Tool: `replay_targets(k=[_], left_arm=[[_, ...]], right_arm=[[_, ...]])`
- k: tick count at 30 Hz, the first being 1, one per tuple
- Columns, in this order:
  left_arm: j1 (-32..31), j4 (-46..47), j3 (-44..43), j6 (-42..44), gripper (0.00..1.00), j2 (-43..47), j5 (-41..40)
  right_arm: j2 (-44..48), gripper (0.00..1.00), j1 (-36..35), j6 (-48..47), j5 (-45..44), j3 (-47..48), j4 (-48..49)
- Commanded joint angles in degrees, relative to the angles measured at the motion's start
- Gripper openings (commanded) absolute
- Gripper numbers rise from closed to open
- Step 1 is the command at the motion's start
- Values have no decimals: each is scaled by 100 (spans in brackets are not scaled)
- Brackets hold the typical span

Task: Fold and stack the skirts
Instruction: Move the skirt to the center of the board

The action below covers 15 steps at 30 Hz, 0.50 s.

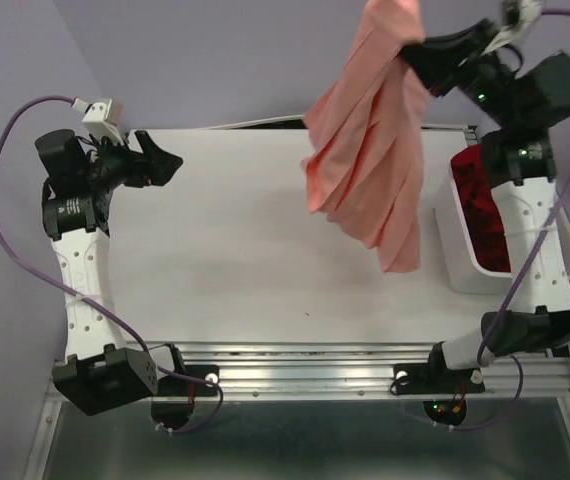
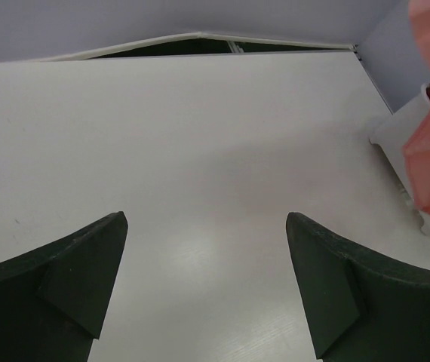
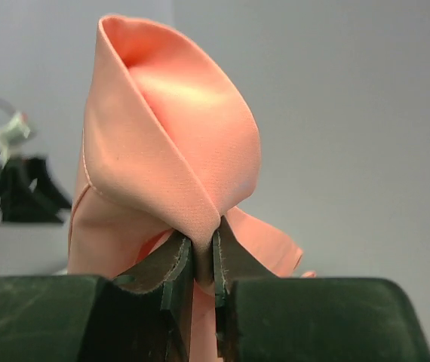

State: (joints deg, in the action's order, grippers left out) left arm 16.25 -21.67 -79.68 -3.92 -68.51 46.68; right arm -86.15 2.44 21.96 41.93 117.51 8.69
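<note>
The right gripper (image 3: 202, 249), raised at the far right, pinches the salmon-pink skirt (image 1: 365, 150), which hangs below it; the left gripper (image 1: 168, 165) stands spread, well apart.

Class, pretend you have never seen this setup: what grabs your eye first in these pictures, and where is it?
The salmon-pink skirt dangles in mid-air over the far right of the table, pinched in the right gripper. Beside it, a deep red skirt sits bundled in the white bin at the right edge. The left gripper hangs open and empty over the table's left side.
</note>
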Motion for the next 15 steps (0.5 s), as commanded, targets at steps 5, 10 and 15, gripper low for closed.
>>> replay_targets(k=[5, 10, 15], left_arm=[[36, -179, -224, 830, 99, 118, -114], [18, -592, 241, 1867, 99, 206, -326], [1, -1198, 734, 3254, 99, 93, -308]], right_arm=[[749, 1, -3150, -2124, -1466, -4391, -1212], [109, 1, -4681, -2925, -2654, -6081, -413], [-708, 50, -5025, -2995, -2972, -6136, -331]])
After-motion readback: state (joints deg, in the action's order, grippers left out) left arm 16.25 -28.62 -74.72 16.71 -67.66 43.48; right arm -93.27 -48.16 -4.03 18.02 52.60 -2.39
